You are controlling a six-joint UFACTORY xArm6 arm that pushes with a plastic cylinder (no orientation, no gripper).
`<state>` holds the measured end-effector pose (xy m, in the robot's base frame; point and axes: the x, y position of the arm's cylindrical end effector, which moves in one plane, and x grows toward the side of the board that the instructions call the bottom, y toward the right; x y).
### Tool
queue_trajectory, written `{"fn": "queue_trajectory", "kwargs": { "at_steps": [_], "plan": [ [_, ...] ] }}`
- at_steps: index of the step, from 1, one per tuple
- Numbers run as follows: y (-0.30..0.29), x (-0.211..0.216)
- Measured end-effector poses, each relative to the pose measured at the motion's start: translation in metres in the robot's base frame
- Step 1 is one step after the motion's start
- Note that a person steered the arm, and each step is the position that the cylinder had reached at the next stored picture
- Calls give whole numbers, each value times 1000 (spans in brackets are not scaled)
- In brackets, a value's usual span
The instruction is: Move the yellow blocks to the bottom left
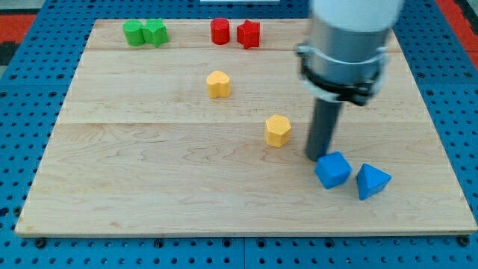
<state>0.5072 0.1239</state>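
Observation:
Two yellow blocks lie on the wooden board (149,194). One yellow block (219,84), rounded in shape, sits upper centre. A yellow hexagonal block (277,131) sits near the middle. My tip (317,156) is down on the board, just right of the hexagonal block with a small gap, and touches or nearly touches the top left of a blue cube (332,169). The arm's grey body hides the board's top right part.
A blue triangular block (372,181) lies right of the blue cube. Two green blocks (146,33) sit together at the top left. A red cylinder (219,31) and a red star-like block (249,34) sit at the top centre.

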Motion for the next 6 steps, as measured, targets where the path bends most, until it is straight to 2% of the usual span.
{"fn": "queue_trajectory", "kwargs": {
  "at_steps": [1, 2, 3, 4, 5, 6],
  "plan": [
    [-2, -12],
    [-6, -68],
    [-63, -67],
    [-90, -18],
    [-71, 4],
    [-106, 25]
  ]
}}
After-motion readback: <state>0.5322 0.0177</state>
